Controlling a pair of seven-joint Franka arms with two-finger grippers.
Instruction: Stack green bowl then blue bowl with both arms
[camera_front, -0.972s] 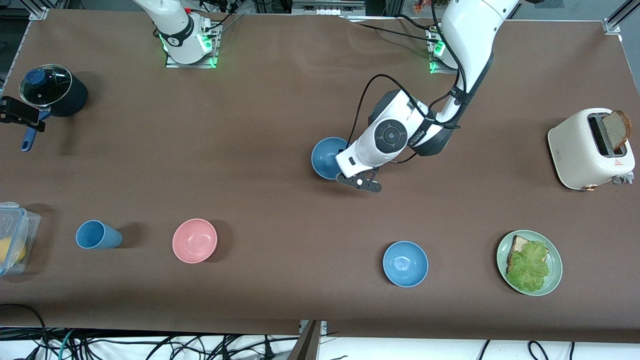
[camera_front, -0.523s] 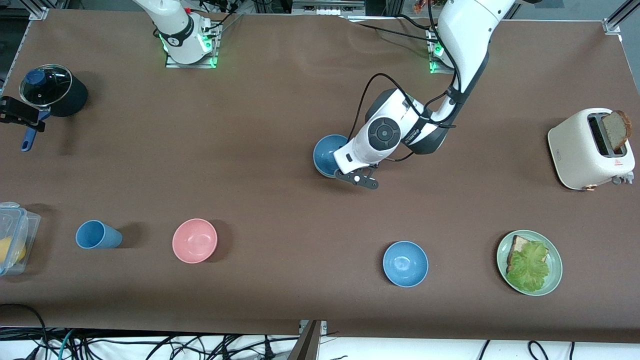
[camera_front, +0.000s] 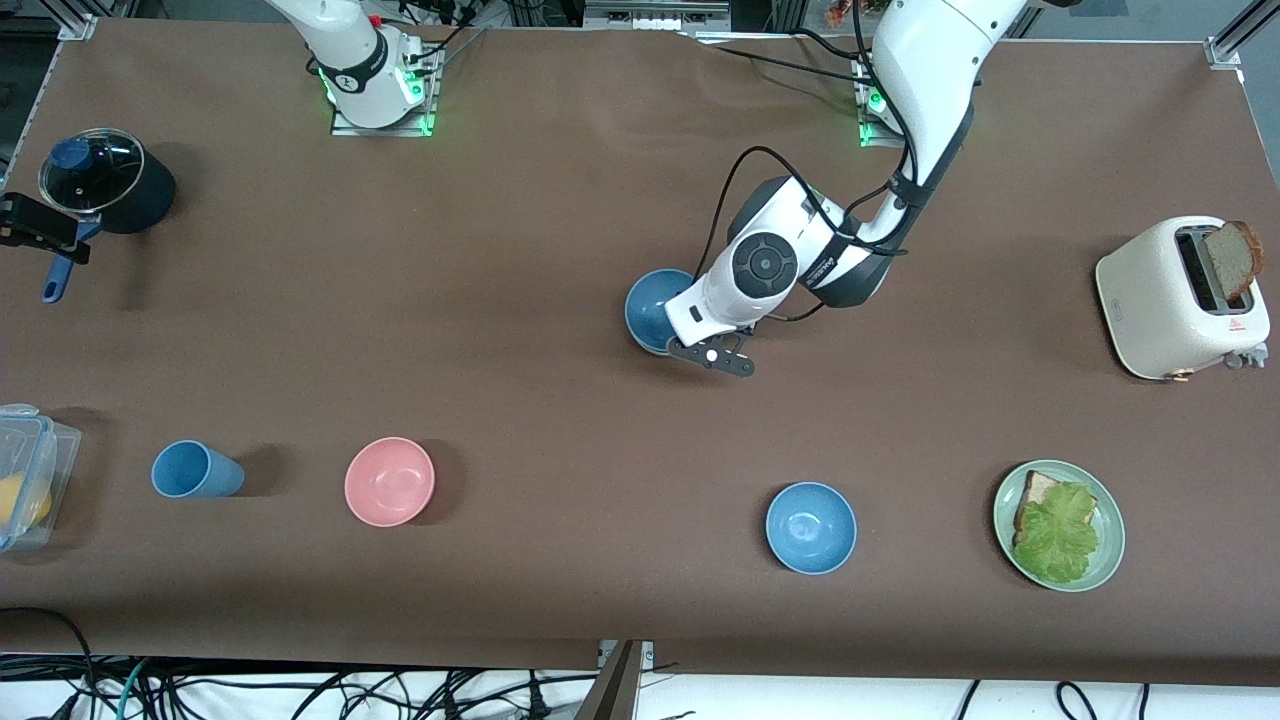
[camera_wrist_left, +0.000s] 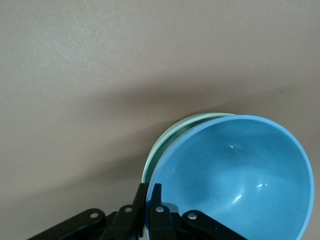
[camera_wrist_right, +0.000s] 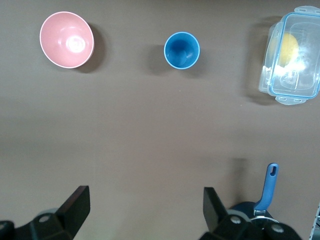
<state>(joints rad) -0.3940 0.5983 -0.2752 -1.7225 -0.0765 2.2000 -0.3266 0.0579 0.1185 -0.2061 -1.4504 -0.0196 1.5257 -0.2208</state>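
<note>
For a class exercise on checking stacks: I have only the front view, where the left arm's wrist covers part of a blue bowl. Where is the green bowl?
Observer: The left wrist view shows the green bowl directly under that blue bowl, with its rim showing on one side.
Operator: Has the blue bowl been released?
Observer: No. The left gripper has its fingers shut on the blue bowl's rim.
Operator: And the right gripper?
Observer: The right wrist view shows the right gripper open and empty over the table, near the pot.
</note>
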